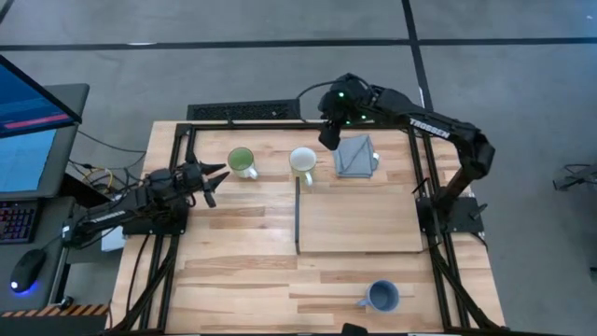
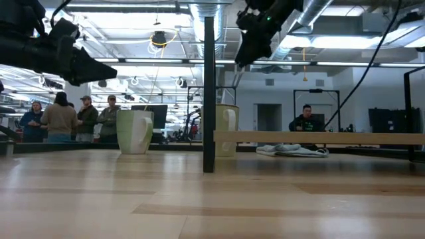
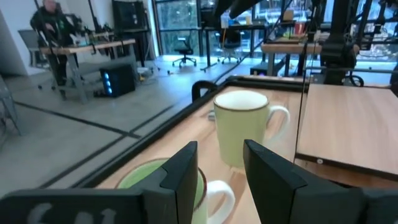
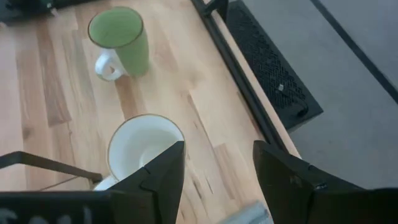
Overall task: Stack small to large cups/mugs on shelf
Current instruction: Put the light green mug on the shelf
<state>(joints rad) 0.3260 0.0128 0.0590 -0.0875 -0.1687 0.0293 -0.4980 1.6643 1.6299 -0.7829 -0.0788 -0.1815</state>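
Cream mug (image 1: 302, 161) on worktop (image 1: 233, 271), at eleven o'clock off shelf (image 1: 359, 219). Right pincer (image 4: 214, 171) spread above, empty. Left pincer (image 3: 217, 165) spread, near green mug (image 1: 242, 161). Probably glazed: stiff, slick, breakable. Best pinched across rim wall, opposite handle.

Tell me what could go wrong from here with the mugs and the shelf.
The right gripper, open, hangs just off the cream mug, beside the shelf's edge; a descending finger could clip the rim or tip it. The left gripper, open, faces the green mug and could nudge it. The blue-grey mug sits near the table edge.
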